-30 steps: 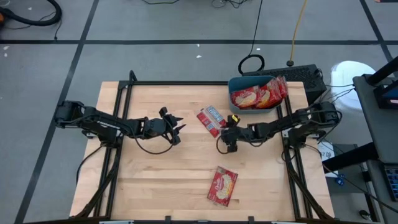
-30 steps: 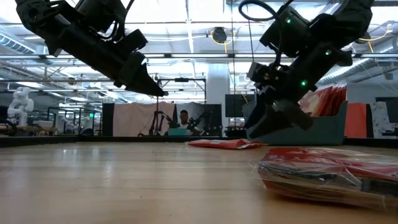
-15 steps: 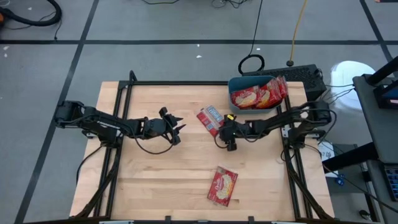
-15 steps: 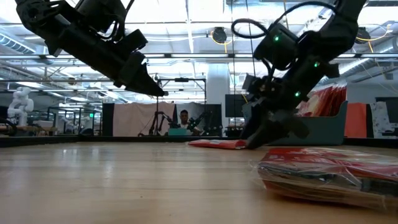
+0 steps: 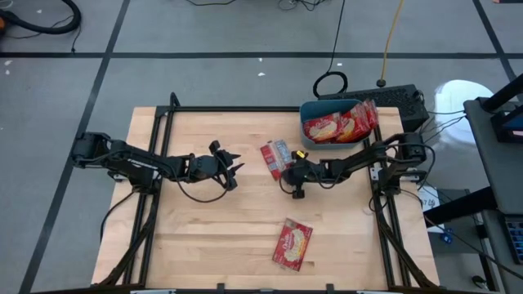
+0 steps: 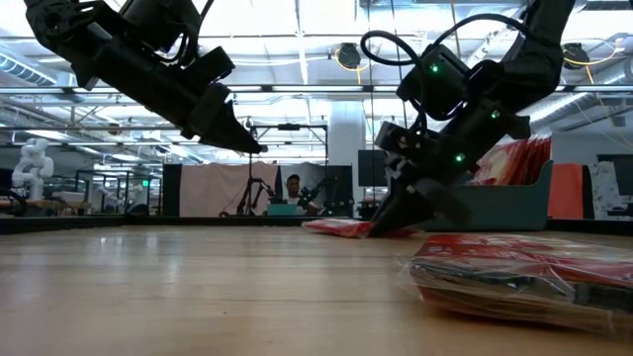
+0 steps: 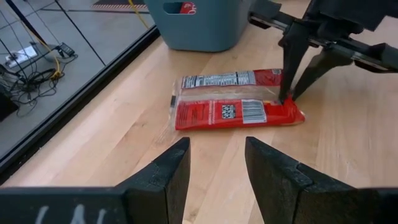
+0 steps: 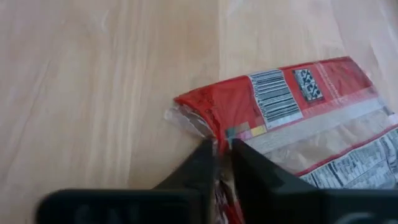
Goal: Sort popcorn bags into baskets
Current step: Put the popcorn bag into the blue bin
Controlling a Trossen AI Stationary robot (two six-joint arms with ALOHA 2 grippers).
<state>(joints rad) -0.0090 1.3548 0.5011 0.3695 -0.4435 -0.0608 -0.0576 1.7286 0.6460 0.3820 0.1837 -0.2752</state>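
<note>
One red popcorn bag (image 5: 275,156) lies flat, label side up, at the table's middle, also seen in the left wrist view (image 7: 230,106). My right gripper (image 5: 288,169) stands at its right end, shut on it. A second popcorn bag (image 5: 292,243) lies flat toward the near edge. The teal basket (image 5: 306,109) at the far right holds several red bags. My left gripper (image 5: 234,170) hovers open left of the middle bag, above the table. My right gripper pinches the middle bag's short end edge (image 8: 208,127) between its two fingers. The fingers (image 7: 287,74) slant down from the table's right side and meet at the bag's end. The bag lies flat on the table.
A black keyboard (image 5: 400,98) and cables sit beyond the table's far right corner. Bare wood lies along the table's left half and near-left corner. In the low view the near bag (image 6: 524,279) fills the right foreground.
My right gripper has gone down and toward the table's left, onto the middle bag's end, and has shut there. The bag still lies on the table. My left gripper has kept still.
</note>
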